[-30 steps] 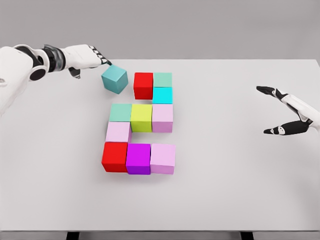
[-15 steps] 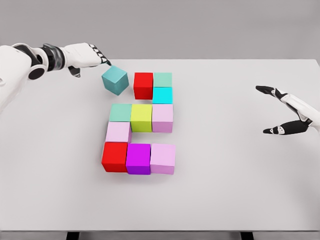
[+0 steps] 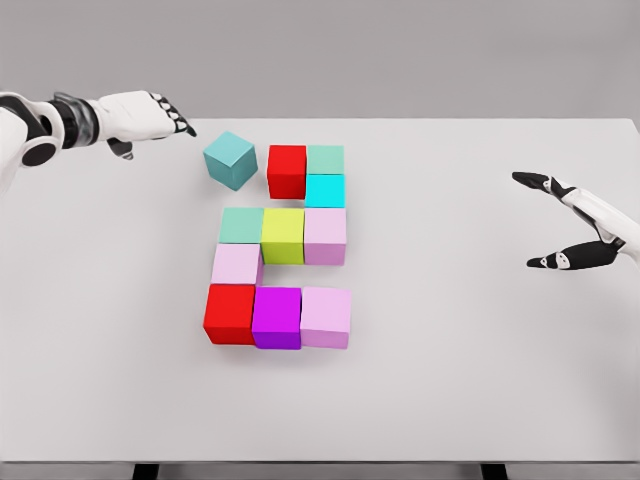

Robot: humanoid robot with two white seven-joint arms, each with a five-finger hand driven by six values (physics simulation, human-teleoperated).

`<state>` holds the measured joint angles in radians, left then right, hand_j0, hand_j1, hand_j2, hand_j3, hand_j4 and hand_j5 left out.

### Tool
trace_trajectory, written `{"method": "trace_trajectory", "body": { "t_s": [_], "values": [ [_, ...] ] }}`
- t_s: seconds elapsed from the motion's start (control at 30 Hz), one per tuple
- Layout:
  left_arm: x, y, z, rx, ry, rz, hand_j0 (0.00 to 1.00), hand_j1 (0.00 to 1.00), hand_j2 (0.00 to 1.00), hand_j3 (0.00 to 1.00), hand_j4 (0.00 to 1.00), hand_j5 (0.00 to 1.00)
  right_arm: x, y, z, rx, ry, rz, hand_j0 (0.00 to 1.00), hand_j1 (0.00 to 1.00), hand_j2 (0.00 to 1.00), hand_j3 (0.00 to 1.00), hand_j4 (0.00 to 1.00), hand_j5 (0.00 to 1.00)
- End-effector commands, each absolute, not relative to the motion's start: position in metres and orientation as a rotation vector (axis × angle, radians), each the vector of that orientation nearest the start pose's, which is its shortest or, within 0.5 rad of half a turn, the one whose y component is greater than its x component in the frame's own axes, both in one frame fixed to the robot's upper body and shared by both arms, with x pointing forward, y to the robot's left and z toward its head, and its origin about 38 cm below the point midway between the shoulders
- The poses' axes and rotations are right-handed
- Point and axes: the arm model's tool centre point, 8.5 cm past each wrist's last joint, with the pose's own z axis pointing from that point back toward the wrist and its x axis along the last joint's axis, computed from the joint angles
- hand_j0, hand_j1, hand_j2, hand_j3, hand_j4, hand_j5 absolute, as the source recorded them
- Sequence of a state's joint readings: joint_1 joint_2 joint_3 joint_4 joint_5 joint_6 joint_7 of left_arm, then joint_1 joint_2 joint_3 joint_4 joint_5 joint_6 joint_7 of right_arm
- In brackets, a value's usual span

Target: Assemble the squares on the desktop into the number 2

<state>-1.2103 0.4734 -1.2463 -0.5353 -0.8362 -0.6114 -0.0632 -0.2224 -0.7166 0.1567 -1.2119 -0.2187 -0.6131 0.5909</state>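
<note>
Since the earlier frames the left hand has drawn back leftward off the teal cube, fingers loosely spread and empty; that cube sits skewed, just left of the upper red cube and apart from it. Eleven cubes lie on the white table: ten packed in rows forming most of a 2, plus the stray teal one, against a grey backdrop. Far right, the right hand hovers spread wide, holding nothing.
</note>
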Motion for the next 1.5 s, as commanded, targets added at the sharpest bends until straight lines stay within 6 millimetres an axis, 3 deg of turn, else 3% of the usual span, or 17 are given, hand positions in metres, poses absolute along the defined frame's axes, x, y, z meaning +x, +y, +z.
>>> {"method": "trace_trajectory", "body": {
  "t_s": [0.0, 0.33, 0.57, 0.77, 1.47],
  "values": [
    [0.572, 0.303, 0.197, 0.870, -0.978, -2.310, 0.95, 0.95, 0.95, 0.95, 0.95, 0.95, 0.388, -0.417, 0.144, -0.038, -1.665, 1.096, 1.00, 1.00, 1.00, 1.00, 1.00, 1.00],
    [0.564, 0.300, 0.200, 0.865, -1.003, -2.362, 0.95, 0.95, 0.95, 0.95, 0.95, 0.95, 0.388, -0.416, 0.144, -0.037, -1.668, 1.098, 1.00, 1.00, 1.00, 1.00, 1.00, 1.00],
    [0.554, 0.313, 0.204, 0.869, -1.005, -2.386, 0.95, 0.95, 0.95, 0.95, 0.95, 0.95, 0.388, -0.417, 0.143, -0.038, -1.664, 1.096, 1.00, 1.00, 1.00, 1.00, 1.00, 1.00],
    [0.547, 0.304, 0.194, 0.838, -1.025, -2.416, 0.95, 0.95, 0.95, 0.95, 0.95, 0.95, 0.388, -0.417, 0.143, -0.038, -1.664, 1.096, 1.00, 1.00, 1.00, 1.00, 1.00, 1.00],
    [0.535, 0.289, 0.192, 0.809, -1.072, -2.477, 0.96, 0.96, 0.96, 0.96, 0.96, 0.96, 0.388, -0.417, 0.143, -0.038, -1.664, 1.096, 1.00, 1.00, 1.00, 1.00, 1.00, 1.00]
  ]
}}
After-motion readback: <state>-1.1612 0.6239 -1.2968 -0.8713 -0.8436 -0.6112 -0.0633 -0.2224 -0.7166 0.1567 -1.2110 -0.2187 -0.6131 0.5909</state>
